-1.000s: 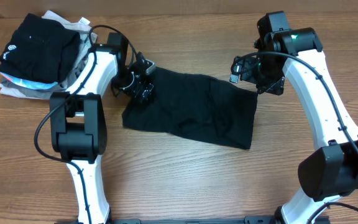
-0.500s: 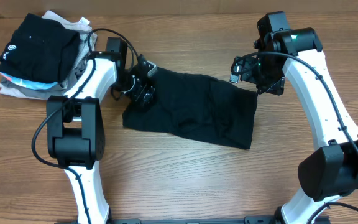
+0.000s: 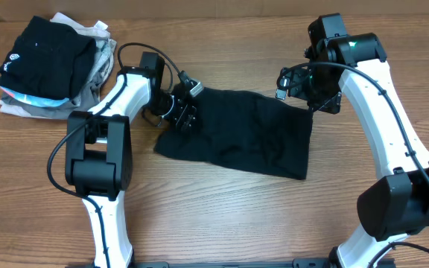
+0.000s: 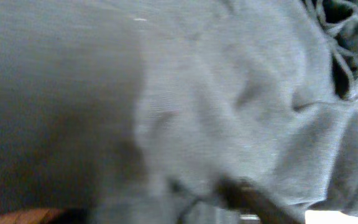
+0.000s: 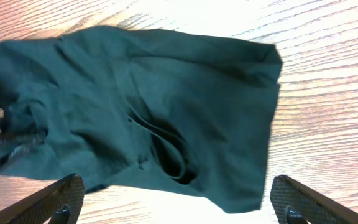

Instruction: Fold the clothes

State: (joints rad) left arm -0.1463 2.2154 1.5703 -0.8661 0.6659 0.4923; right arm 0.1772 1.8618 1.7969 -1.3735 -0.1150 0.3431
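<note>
Left gripper (image 3: 185,113) is down on the shirt's (image 3: 252,138) left edge, seemingly to take a hold on the cloth there. Its own camera is smothered in blurred fabric, and from above I cannot tell whether the jaws have closed on anything or are just pressing in. The shirt lies mid-table between the two arms, flat against the wood, a plain black, roughly four-sided shape set slightly aslant. Its far and right edges run fairly straight, while the left end under the gripper is bunched and rumpled. From the right wrist a curved hem opening shows near the middle, a sleeve or neck by my guess, with soft creases around it. I see no tag. It looks partly folded, with more folds to go. Right gripper (image 5: 179,200) hangs above the shirt's right end with its fingers spread wide and nothing between them, likely waiting to take that side. On the table's (image 3: 222,223) far left corner sits a pile (image 3: 47,63) of folded garments, well apart from the shirt.
</note>
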